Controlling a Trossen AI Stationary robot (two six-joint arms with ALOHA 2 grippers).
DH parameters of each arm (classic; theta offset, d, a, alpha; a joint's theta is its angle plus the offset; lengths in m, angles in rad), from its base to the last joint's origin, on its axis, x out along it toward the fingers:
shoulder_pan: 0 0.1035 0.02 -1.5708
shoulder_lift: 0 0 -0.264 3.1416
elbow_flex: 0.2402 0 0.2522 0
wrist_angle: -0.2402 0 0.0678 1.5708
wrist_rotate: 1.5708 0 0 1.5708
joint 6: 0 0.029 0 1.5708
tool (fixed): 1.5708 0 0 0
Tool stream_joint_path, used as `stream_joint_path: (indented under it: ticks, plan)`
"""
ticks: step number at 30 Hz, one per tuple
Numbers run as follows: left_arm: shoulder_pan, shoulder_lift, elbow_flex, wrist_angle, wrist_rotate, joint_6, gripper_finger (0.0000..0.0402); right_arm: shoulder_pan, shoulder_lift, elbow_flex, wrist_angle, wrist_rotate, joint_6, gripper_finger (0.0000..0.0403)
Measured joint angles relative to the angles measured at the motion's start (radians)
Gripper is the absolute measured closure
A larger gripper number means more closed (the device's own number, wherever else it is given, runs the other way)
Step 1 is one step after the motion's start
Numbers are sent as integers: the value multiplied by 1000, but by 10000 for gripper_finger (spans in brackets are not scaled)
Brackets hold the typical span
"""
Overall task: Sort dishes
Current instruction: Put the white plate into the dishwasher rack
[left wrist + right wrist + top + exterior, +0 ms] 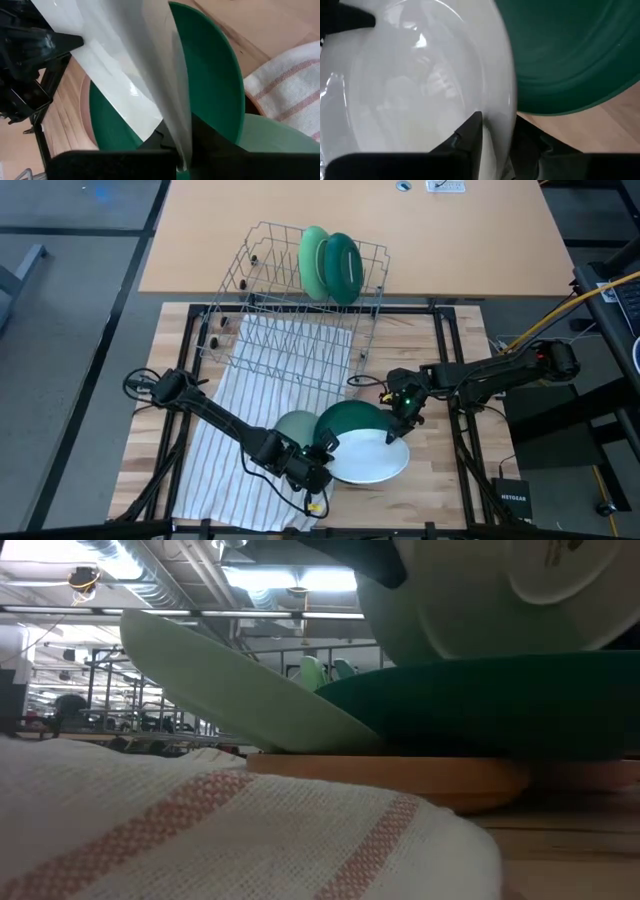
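A white plate hangs tilted over a dark green plate, which lies on a brown plate. A pale mint plate leans with its edge on the brown one. My left gripper is shut on the white plate's near-left rim. My right gripper is open at the plate's opposite rim, with one finger on either side of the rim. A light green plate and a dark green plate stand upright in the wire rack. My left gripper pinches the white plate's rim between its two fingers, one on each face. It comes slanting down from the table's left side. The plate is tilted and lifted clear of the dark green plate below. My right gripper has its fingers around the far rim; I cannot tell whether they touch it.
The white striped cloth lies under the left arm and runs from the rack to the near edge. The grey wire rack stands at the far side, half on the tan board. Bare wood shows to the right of the plates.
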Motion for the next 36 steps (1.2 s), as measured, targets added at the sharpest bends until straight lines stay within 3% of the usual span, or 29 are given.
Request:
stream_joint_path:
  ticks: [11,16,25,36]
  plan:
    - [-47,0,-3,-88,31,-114,401,0,-4,2,-43,35,-24,318]
    - [-58,0,-3,-84,11,-149,401,0,-49,2,-76,103,-26,318]
    - [-60,-42,-3,-82,-14,-217,401,0,-275,1,-215,292,-27,317]
    - [14,-276,-2,-148,-59,-359,401,0,-565,0,-274,583,-45,317]
